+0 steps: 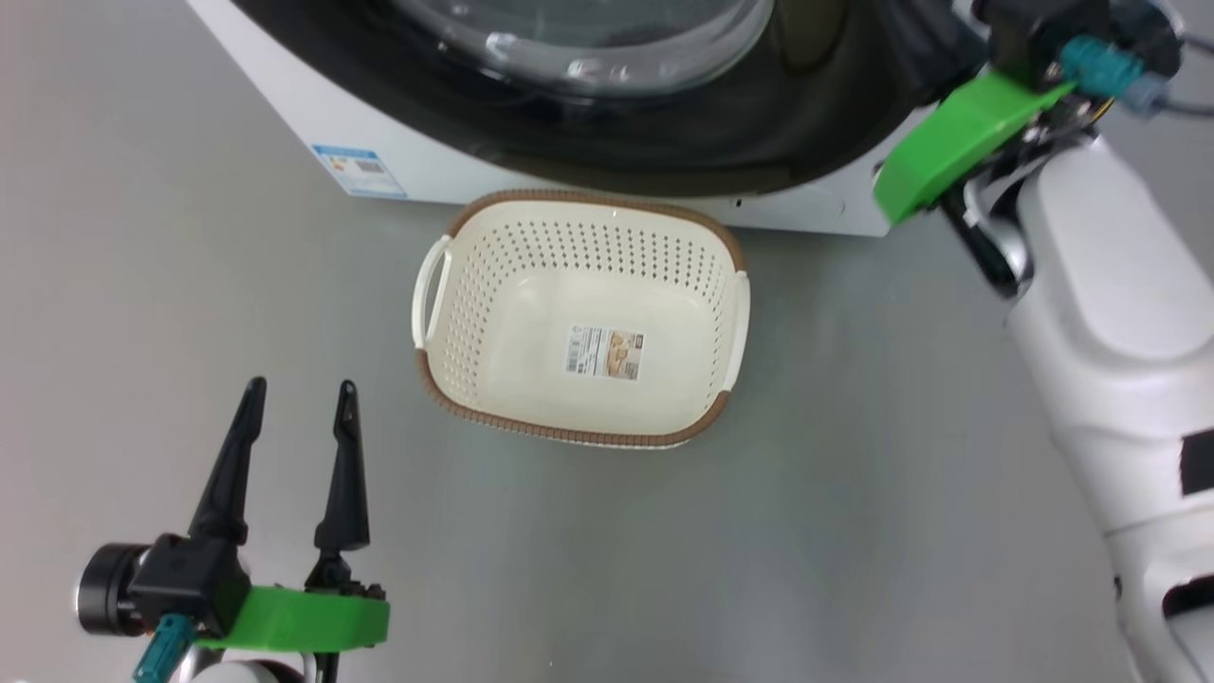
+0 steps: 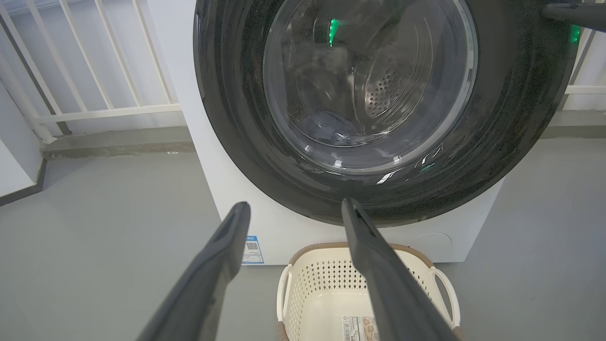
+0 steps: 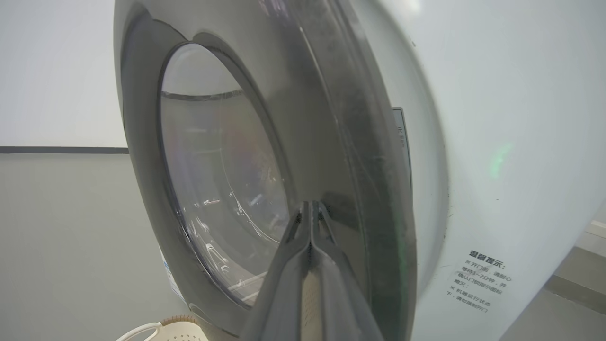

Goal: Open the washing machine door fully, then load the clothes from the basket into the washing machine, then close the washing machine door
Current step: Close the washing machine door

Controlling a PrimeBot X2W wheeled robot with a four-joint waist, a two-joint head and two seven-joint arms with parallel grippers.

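Beside the basket (image 1: 493,285), left hand (image 1: 300,386) wide, empty, right hand (image 3: 310,204) shut, tips at door (image 3: 341,142)

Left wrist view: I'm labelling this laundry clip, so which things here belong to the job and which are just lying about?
Job: washing machine; washing machine door, looks closed; basket, no clothes in it; bluish shape behind the glass, possibly clothes; left gripper, open; right gripper, shut, by the door.
Lying about: white railing; blue label sticker; grey floor.

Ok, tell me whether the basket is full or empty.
Empty. The basket has bare perforated walls and floor, and the label sticker on its floor lies fully uncovered.
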